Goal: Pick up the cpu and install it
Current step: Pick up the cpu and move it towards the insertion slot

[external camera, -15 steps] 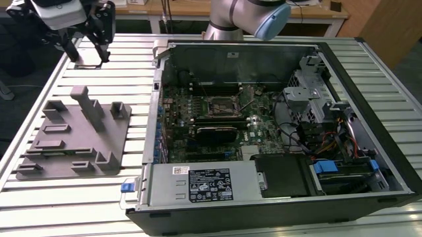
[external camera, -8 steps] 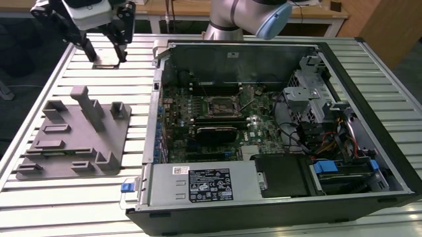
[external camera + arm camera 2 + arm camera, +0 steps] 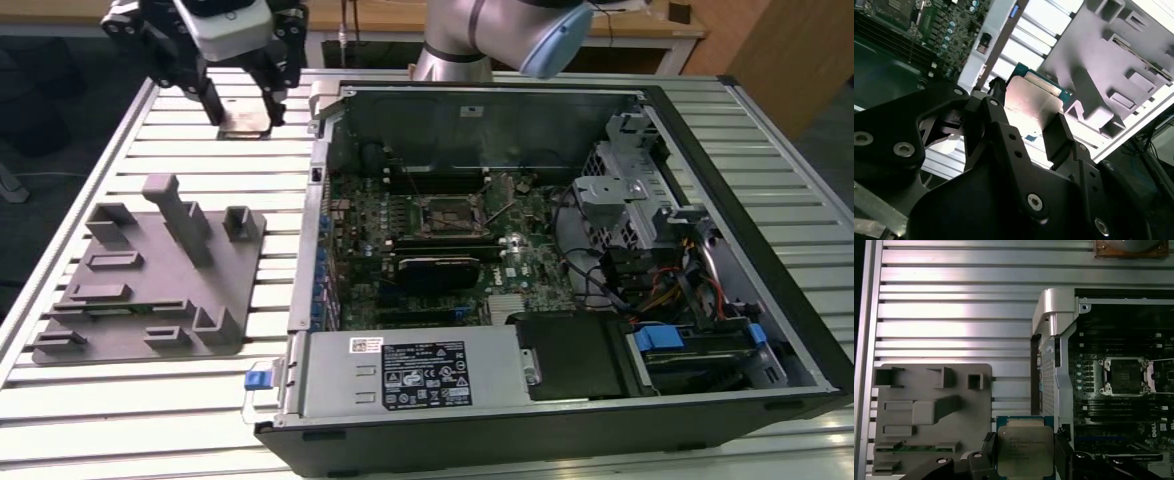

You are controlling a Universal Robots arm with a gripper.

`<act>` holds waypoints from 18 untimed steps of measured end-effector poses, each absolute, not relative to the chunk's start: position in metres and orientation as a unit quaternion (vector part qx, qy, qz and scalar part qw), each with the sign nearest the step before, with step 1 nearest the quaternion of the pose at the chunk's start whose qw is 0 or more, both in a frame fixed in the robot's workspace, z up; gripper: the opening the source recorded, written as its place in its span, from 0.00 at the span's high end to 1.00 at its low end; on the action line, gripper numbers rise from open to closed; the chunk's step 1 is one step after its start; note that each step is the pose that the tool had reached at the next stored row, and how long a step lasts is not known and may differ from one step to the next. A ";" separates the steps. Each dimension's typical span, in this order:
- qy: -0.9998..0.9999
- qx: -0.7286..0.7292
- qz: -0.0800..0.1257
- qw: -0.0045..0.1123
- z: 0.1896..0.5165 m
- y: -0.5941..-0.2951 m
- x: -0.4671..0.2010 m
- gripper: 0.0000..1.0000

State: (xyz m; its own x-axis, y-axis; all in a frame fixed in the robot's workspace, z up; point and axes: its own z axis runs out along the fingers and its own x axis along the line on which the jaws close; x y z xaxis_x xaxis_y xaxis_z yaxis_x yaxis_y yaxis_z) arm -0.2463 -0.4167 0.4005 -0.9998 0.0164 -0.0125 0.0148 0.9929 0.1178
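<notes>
Gripper: the black two-finger gripper (image 3: 247, 117) hangs over the far corner of the slatted metal table (image 3: 134, 420), at the exterior view's left, just outside the open computer case (image 3: 481, 120)

Fingers: closed to the width of the chip, one finger against each of two opposite edges (image 3: 1056, 135); nothing else is in the grip

Cpu: the small square cpu (image 3: 1024, 452) sits between the fingers with its silvery lid facing the first wrist camera and a thin green border around it; it appears to be held clear of the table slats

Socket: the square metal-framed socket (image 3: 1126, 376) lies on the motherboard inside the case, well apart from the chip; its centre looks dark and unfilled

Nearby: a grey moulded parts tray (image 3: 147, 280) lies on the table beside the case

Step in hand: by the look of it, the pick-up is done and the install has not begun

What the install calls for: as a judgement, a level chip squared to the socket frame, corner marks matched, then set down without force
</notes>
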 end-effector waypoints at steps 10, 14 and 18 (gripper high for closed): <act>0.998 0.008 0.059 0.007 0.400 -0.417 -0.208 0.46; 0.998 0.008 0.059 0.007 0.400 -0.417 -0.190 0.46; 0.998 0.008 0.059 0.007 0.400 -0.417 -0.173 0.46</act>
